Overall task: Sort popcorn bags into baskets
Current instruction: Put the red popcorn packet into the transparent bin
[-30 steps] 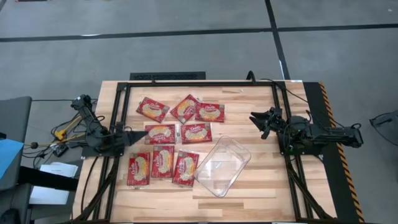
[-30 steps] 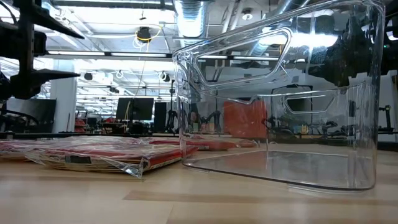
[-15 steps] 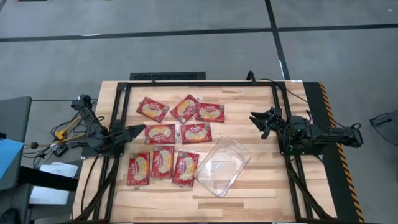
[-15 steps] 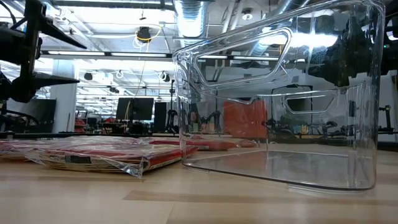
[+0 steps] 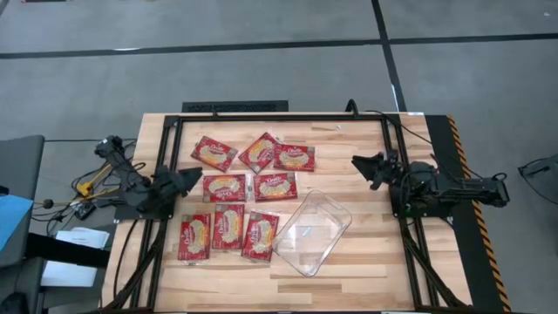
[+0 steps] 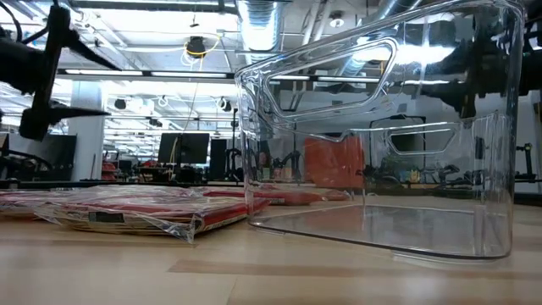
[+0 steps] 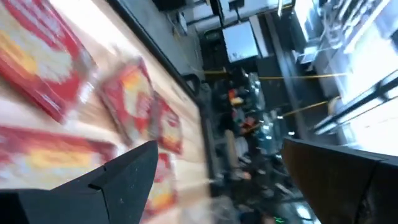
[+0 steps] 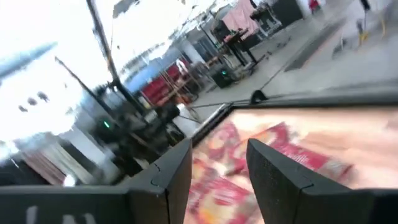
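Note:
Several red popcorn bags (image 5: 225,187) with pale oval pictures lie flat on the wooden table in loose rows left of centre. They also show in the left wrist view as popcorn bags (image 7: 134,99) and in the right wrist view as popcorn bags (image 8: 249,155). The clear plastic basket (image 5: 312,232) stands on its base to their right, with nothing in it, and fills the low view as the basket (image 6: 381,135). My left gripper (image 5: 190,180) hovers open at the table's left edge, pointing level at the bags. My right gripper (image 5: 364,166) hovers open at the right side, also level.
A black metal frame (image 5: 279,117) runs around the table's working area. Cables (image 5: 96,179) hang off the left edge. Bare wood (image 5: 366,131) lies at the far right, between the bags and my right gripper.
My left gripper has rolled about its own axis and swung a little toward the table's far edge, staying open above the table. My right gripper has also rolled in place. The bags and the basket have not moved.

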Tool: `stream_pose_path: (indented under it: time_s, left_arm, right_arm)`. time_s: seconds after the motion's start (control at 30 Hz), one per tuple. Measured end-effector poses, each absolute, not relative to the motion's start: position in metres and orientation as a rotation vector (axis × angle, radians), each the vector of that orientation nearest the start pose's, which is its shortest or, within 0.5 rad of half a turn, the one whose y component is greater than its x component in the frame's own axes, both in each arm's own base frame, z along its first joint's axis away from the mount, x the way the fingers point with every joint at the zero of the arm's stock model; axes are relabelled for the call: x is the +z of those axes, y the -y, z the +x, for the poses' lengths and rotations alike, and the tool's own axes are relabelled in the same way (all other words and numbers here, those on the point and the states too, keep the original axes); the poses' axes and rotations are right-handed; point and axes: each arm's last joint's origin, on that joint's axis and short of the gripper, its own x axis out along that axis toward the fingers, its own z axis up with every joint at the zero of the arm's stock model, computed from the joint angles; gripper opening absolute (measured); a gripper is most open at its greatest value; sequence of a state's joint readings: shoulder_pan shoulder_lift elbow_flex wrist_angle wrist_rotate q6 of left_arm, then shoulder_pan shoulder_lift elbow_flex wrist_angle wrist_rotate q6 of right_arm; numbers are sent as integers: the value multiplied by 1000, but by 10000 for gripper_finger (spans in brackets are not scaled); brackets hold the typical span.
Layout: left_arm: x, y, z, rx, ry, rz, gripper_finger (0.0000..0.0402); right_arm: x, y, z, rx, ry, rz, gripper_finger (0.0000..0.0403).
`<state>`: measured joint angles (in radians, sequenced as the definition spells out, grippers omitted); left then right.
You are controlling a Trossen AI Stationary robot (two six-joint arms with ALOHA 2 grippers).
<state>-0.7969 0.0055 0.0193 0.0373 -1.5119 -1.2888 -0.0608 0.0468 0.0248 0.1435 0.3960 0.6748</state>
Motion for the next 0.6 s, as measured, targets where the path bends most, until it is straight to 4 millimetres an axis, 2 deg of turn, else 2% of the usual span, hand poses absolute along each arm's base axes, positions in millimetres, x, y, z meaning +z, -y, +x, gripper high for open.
stream_pose_path:
  time_s: [0.07, 0.17, 0.3, 0.4, 0.6]
  left_arm:
    - [182, 27, 71, 548, 487, -1312, 332]
    - [203, 21, 70, 454, 553, -1316, 332]
    - [241, 10, 64, 395, 666, -1210, 332]
    - [273, 5, 62, 437, 662, -1098, 332]
    - [330, 3, 65, 628, 503, -919, 332]
  right_arm:
    - [187, 17, 94, -382, 307, 747, 182]
    - [187, 17, 94, -387, 301, 739, 185]
    - [188, 17, 94, -378, 315, 768, 183]
    - [195, 17, 93, -373, 332, 734, 181]
    - [232, 18, 92, -451, 275, 515, 174]
